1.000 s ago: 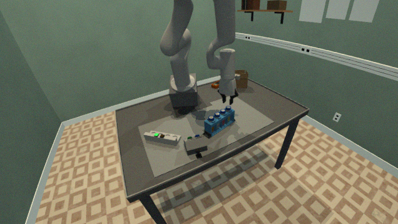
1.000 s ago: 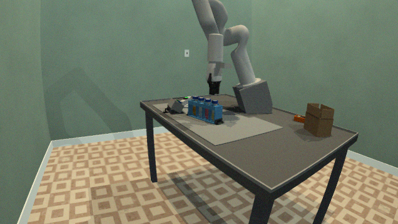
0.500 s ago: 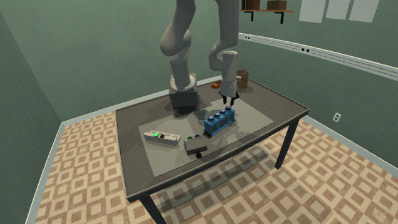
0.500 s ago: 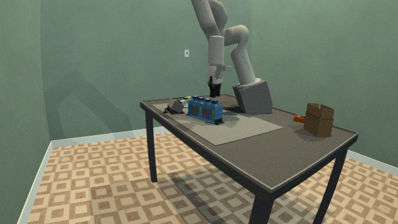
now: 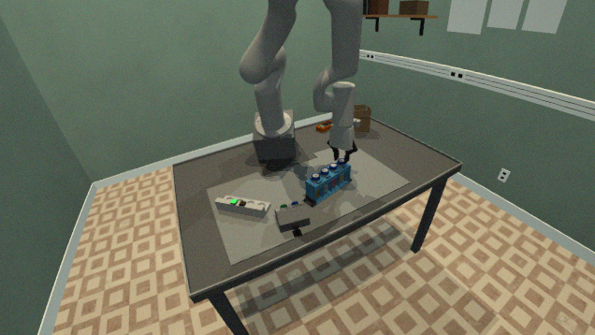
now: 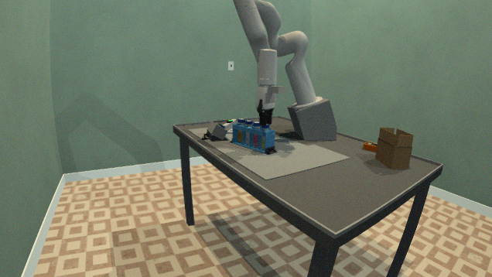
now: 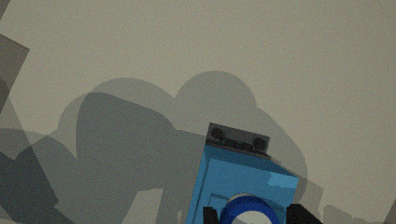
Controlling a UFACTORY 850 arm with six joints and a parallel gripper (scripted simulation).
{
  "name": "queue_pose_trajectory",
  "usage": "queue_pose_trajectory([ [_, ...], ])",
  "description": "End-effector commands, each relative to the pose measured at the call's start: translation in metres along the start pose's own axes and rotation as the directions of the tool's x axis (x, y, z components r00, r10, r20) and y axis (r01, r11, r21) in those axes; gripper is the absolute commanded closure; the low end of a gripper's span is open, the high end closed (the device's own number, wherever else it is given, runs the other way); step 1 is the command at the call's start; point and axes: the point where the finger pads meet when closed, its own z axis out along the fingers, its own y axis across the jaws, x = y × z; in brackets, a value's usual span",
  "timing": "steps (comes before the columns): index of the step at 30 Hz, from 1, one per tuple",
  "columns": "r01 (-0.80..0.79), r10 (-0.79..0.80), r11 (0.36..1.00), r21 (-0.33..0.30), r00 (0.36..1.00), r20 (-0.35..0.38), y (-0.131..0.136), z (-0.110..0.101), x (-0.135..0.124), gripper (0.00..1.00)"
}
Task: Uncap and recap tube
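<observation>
Our claw (image 5: 342,160) (image 6: 265,124) (image 7: 255,215), half open, straddles tube 1's cap (image 5: 341,161) (image 6: 265,126) (image 7: 250,204); the decapping station (image 5: 323,189) (image 6: 251,144) (image 7: 245,167) runs lengthwise from there toward the key housing (image 5: 293,218) (image 6: 216,131).

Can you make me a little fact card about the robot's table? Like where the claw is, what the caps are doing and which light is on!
claw: open, fingers either side of the tube 1 cap
blue station: decapping station, on the grey mat
caps: four, one on each tube
green lamp: lit
amber lamp: dark
cap tightness: cannot tell
cardboard box: on the table, flaps up
</observation>
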Motion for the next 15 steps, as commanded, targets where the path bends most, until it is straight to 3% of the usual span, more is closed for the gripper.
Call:
queue_pose_trajectory([
  [1, 0.0, 0.0, 1.0, -0.003, 1.0, 0.0, 0.0005, 0.0003, 0.0, 0.54],
  [15, 0.0, 0.0, 1.0, -0.003, 1.0, 0.0, 0.0004, 0.0063, 0.0, 0.54],
])
